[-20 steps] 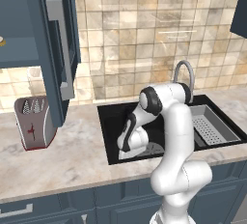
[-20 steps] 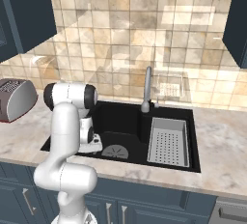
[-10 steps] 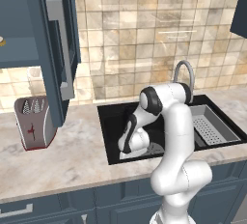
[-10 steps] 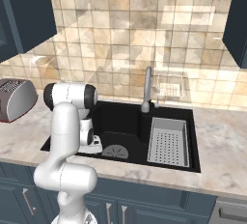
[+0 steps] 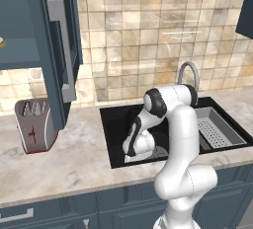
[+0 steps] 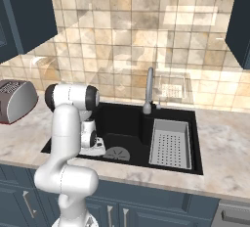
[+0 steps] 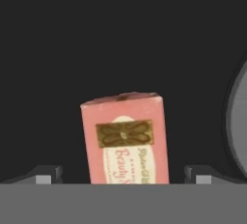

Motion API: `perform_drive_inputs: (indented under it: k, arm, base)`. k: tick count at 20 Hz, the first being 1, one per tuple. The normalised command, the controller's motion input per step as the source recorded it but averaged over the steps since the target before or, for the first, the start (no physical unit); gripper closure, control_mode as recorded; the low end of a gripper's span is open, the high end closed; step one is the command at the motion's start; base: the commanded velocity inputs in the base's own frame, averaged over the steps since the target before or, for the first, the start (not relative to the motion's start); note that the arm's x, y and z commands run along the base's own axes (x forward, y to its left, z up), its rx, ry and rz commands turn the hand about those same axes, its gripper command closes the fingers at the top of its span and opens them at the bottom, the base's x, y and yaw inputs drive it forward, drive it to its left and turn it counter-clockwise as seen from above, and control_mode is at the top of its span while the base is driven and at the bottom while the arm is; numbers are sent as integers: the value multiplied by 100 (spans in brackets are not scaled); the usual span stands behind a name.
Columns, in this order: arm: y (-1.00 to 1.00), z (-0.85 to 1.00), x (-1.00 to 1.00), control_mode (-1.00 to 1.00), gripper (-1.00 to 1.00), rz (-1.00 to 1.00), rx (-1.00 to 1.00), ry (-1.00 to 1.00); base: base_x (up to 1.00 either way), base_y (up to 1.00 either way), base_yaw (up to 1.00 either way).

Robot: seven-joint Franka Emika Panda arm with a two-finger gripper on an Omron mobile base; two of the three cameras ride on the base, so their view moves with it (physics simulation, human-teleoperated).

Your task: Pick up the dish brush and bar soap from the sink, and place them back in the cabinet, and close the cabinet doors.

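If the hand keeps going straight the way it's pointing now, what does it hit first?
Most likely the bar soap: in the hand view the pink block lies on the black sink floor, between the open fingertips of the hand. How far off it is, the view can't settle.

Kitchen: sink [image 6: 122, 118] in marble counter [image 5: 69, 159], tiled backsplash [image 6: 132, 40], toaster [image 5: 34, 124].

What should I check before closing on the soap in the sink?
1. Hand open: ok, fingertips stand wide apart.
2. Bar soap between the fingertips: ok, roughly centred in the hand view.
3. Hand low enough in the sink: cannot tell; the arm hides it in the base views.
4. Soap lying square: not ok, slightly tilted.
5. Drain clear of the fingers: ok, off to one side.
6. Cabinet door open: ok.
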Motion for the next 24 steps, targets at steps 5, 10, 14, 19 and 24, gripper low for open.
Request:
perform_drive_inputs:
  k: [5,10,14,19,24]
  arm:
    - [0,0,0,-100,-100,0,0,0]
    - [0,0,0,-100,-100,0,0,0]
    - [0,-2,0,-100,-100,0,0,0]
    - [0,-2,0,-100,-100,0,0,0]
    - [0,-10,1,-100,-100,0,0,0]
  base:
    - [0,0,0]
    - [0,0,0]
    - [0,0,0]
    - [0,0,0]
    - [0,0,0]
